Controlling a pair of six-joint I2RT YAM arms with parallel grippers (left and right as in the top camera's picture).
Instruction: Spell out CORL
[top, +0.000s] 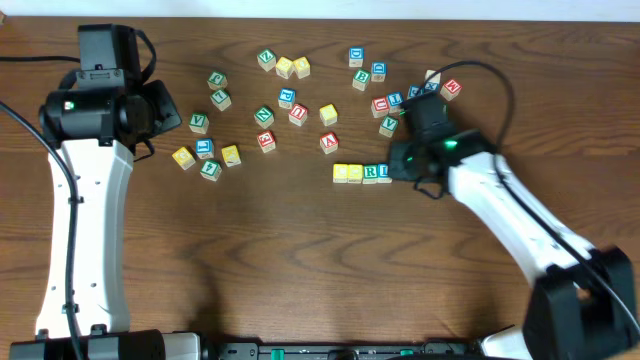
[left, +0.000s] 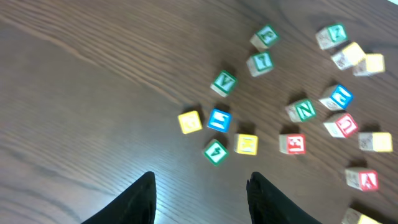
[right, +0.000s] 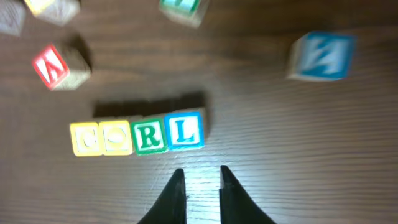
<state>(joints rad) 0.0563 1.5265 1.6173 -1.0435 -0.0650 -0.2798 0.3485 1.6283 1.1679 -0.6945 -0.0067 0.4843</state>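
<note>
Four cubes sit in one straight row on the surface (top: 300, 260), faces up, each touching the next: C cube (right: 85, 138), O cube (right: 116, 137), R cube (right: 150, 134), L cube (right: 184, 130). C and O have yellow frames with faint letters, R is green on white, L is blue on white. In the overhead view the row lies just off centre toward 3 o'clock, reading left to right.

Your right gripper (right: 201, 171) hovers just short of the row, with the L cube at about 11 o'clock from the tips. Its jaws stand slightly apart with a narrow gap - nothing between them, no contact with any cube. From overhead, the right arm comes in from 4 o'clock and its wrist covers the spot at 3 o'clock of the L cube.

A red A cube (right: 55, 65) lies at 10 o'clock of the row, apart from it. A blurred blue cube (right: 322, 55) lies at 2 o'clock, well apart.

Your left gripper (left: 201, 180) hangs over bare wood at the 9 o'clock side - jaws spread, empty. Loose cubes lie from 12 to 3 o'clock of it, nearest a green-faced cube, with a yellow cube (left: 189, 121) and a blue-faced cube (left: 219, 119) just beyond it.
</note>
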